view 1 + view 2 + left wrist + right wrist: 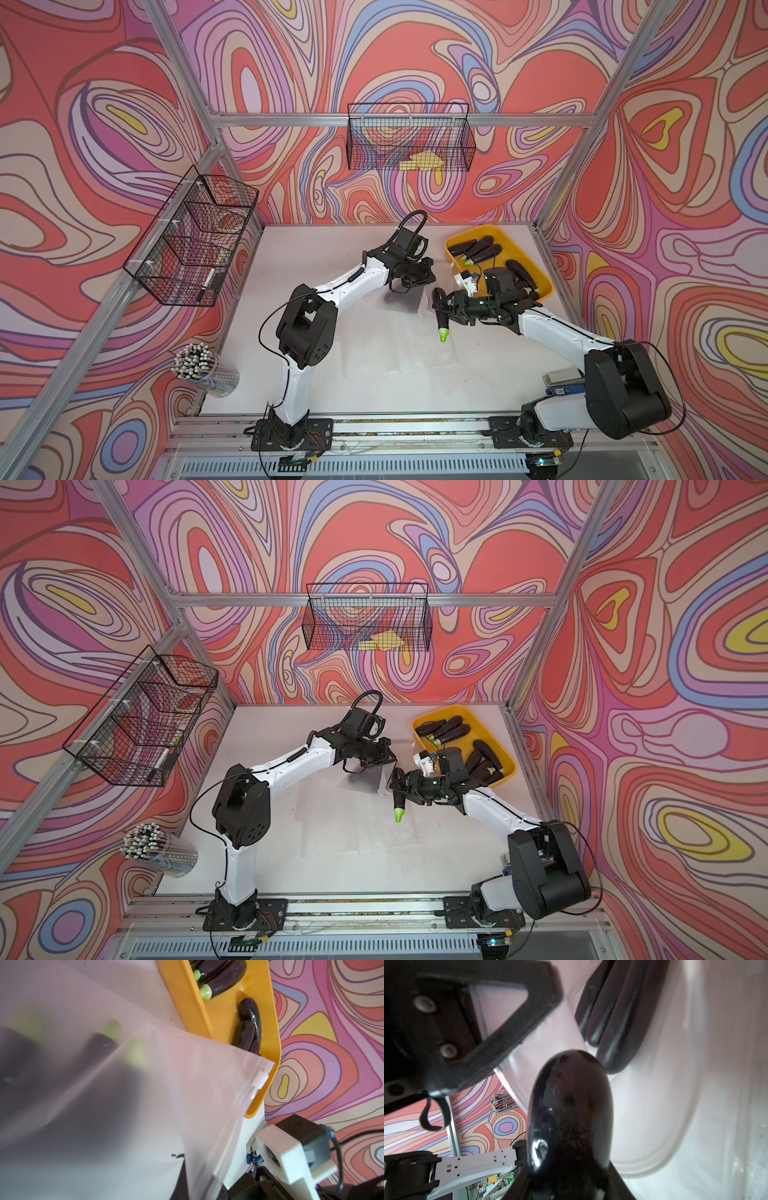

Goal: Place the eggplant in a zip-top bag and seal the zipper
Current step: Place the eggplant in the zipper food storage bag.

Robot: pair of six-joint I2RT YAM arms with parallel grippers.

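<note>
Nearest to me, a clear plastic cup packed with white-tipped sticks (pixel 196 366) is sitting at the front left corner of the white tabletop (pixel 478 374). Further in, the right gripper (pixel 441 309) is clamping a dark purple plastic eggplant with a bright green stem cap (pixel 439 318) around its middle and holding it above the table, the green end pointing back toward me and the rounded end pointing away. Just beside it, the left gripper (pixel 417 280) is pinching shut on a frosted translucent zip-top bag (pixel 405 297), which is hanging from it. In the left wrist view the bag's white slider (pixel 260 1080) is sitting at one end of the zipper track. In the right wrist view the eggplant's rounded end (pixel 569 1105) is facing the bag's open mouth (pixel 654 1095); whether it is already crossing the rim I cannot tell. Behind the right gripper, more purple eggplants are lying in a yellow plastic tray (pixel 455 237) at the table's far right. On the back wall, a black wire basket (pixel 374 141) is holding something yellow.
</note>
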